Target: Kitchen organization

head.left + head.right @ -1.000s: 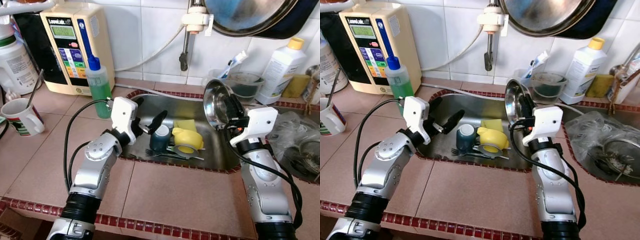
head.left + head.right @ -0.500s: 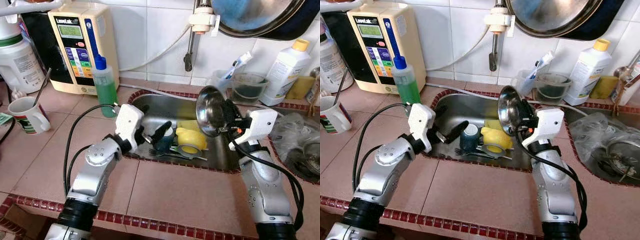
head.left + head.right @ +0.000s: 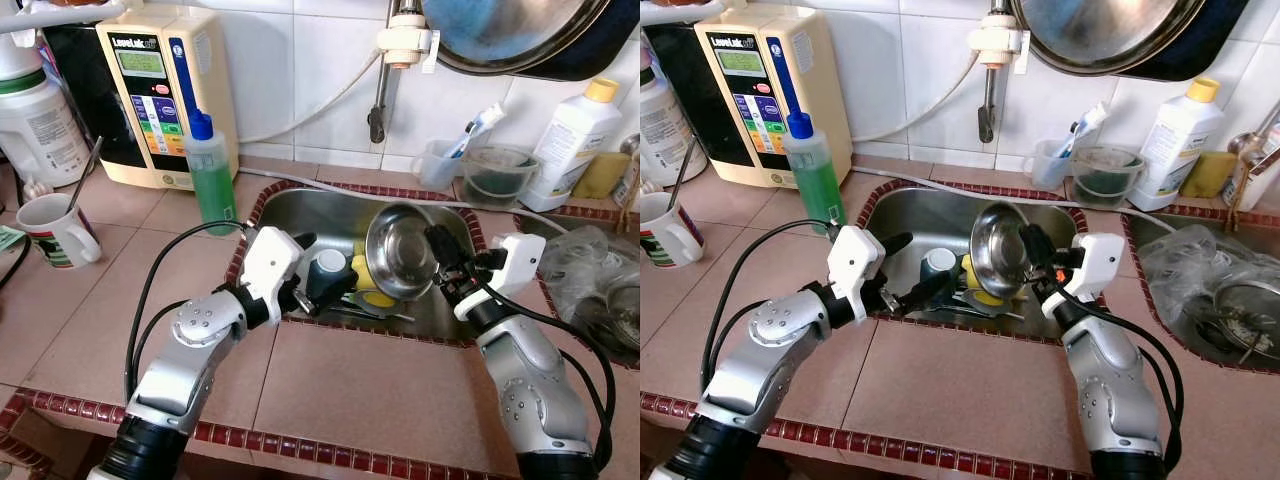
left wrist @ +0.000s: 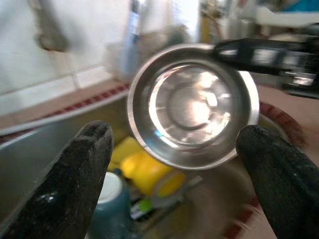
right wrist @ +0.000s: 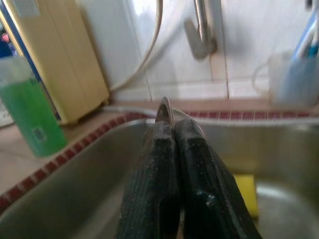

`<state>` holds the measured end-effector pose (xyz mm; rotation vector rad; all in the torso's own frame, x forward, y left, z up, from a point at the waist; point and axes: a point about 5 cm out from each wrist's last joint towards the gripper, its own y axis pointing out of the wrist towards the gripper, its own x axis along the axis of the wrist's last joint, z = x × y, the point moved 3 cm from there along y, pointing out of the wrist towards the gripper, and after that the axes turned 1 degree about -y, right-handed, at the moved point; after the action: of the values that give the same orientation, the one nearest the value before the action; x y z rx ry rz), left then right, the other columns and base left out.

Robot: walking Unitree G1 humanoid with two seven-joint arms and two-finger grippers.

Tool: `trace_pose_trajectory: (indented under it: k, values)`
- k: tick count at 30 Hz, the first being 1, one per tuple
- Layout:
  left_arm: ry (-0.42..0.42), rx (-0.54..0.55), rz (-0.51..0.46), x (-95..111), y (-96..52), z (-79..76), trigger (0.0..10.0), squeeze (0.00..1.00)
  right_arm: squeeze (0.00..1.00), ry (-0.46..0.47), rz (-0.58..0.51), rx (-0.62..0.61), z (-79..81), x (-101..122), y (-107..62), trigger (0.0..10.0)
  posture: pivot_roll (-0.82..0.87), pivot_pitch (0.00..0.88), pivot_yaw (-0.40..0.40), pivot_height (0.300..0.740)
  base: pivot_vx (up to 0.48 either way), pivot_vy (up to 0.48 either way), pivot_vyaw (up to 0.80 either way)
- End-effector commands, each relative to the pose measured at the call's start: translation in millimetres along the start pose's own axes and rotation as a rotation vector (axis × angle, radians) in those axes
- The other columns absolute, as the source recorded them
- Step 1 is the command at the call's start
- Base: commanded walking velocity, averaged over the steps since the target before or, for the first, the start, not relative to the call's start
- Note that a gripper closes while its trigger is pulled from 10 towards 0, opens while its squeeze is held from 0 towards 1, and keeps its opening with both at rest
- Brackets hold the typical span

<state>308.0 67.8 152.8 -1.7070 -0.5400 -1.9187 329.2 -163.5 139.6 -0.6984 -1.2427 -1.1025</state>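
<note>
With our right gripper (image 3: 432,252) pinching only the steel bowl's (image 3: 400,252) 3 o'clock rim above the sink (image 3: 300,205), and our left gripper (image 4: 174,164) spread wide, the bowl may pivot loose.

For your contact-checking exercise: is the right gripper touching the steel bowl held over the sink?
Touching. In the right wrist view the right gripper pinches the steel bowl's rim between its shut fingers.

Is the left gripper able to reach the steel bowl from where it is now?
Probably yes. The left gripper is open and faces the steel bowl, which the right gripper holds by the rim over the sink. Nothing lies between them.
</note>
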Motion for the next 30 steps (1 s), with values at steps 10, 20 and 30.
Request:
trace_pose_trajectory:
  k: [10,20,30]
  values:
    - [0.011,-0.044,0.017,4.7,-2.8,-9.1,10.0,0.00,0.00,0.126,0.079,-0.005,-17.1,-15.6,0.3,10.0,-0.02,0.007,0.007,0.740,0.000,0.000,0.00]
    - [0.004,-0.033,0.011,7.0,-2.3,-8.2,10.0,0.00,1.00,0.180,0.110,-0.012,-19.5,-30.7,-5.6,10.0,-0.02,0.000,0.008,0.740,0.000,0.000,0.00]
    - [0.000,-0.033,0.008,8.5,-1.3,-7.5,10.0,0.00,1.00,0.190,0.089,0.003,-19.5,-27.7,-4.8,10.0,-0.02,0.000,0.010,0.740,0.000,0.000,0.00]
